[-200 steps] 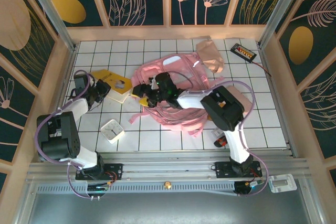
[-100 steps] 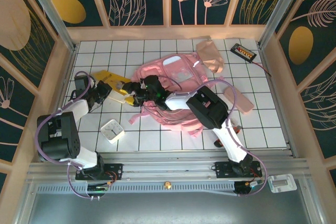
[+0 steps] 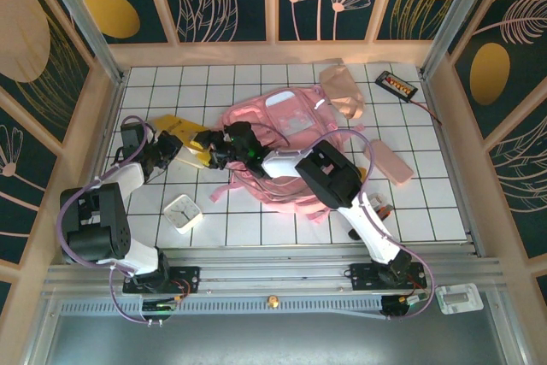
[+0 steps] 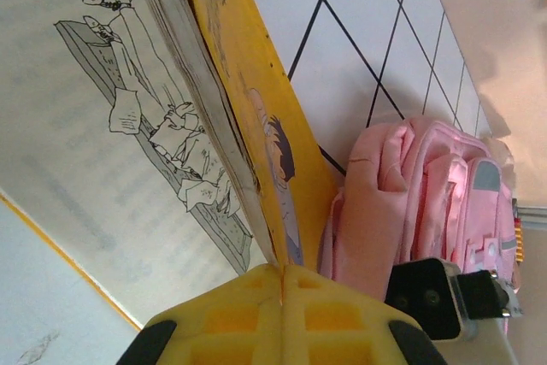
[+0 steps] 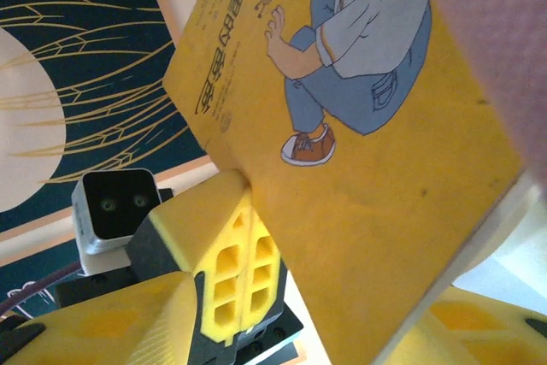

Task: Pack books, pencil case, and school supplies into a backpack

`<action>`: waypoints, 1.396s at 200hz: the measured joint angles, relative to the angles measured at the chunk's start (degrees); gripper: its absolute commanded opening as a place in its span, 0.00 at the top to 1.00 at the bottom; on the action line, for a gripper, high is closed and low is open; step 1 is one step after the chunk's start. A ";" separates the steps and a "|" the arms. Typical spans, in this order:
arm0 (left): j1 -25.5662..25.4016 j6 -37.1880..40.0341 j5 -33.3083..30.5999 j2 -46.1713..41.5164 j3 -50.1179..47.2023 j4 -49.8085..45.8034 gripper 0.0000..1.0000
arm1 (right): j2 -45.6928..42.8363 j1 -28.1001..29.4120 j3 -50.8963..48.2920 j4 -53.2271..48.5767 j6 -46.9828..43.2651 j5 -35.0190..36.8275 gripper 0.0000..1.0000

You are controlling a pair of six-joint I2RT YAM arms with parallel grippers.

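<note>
Left wrist view shows our left gripper (image 4: 280, 271) squeezed on the yellow booklet (image 4: 244, 57) by its edge; we think it is light and bendy.

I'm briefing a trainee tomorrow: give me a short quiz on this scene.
1. True or false: the left gripper is shut on the yellow booklet.
2. Where does the pencil case lie? A on the table, right of the backpack; B inside it; C under the booklet.
3. Fill in: the white square object lies on the table's ___ half.
Key: 1 true; 2 A; 3 left.
</note>
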 measured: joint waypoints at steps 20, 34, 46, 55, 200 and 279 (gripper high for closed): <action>0.04 0.00 0.37 -0.17 -0.72 0.79 1.00 | 0.31 0.15 0.44 -0.11 0.09 0.74 0.47; 0.04 -0.02 0.59 -0.33 -1.29 1.25 1.00 | 0.85 0.20 1.46 -0.50 0.35 1.22 0.50; 0.04 -0.02 0.76 -0.46 -1.73 1.38 1.00 | 1.40 0.20 2.25 -0.79 0.48 1.51 0.53; 0.04 0.00 0.81 -0.50 -1.92 1.38 1.00 | 1.51 0.20 2.38 -0.96 0.44 1.62 0.54; 0.04 0.02 3.67 -0.96 -2.01 0.92 1.00 | -2.51 0.96 -6.43 2.03 -0.02 3.65 0.31; 0.04 0.02 4.00 -0.96 -0.90 0.42 1.00 | -2.54 1.14 -7.32 2.23 -0.70 3.87 0.30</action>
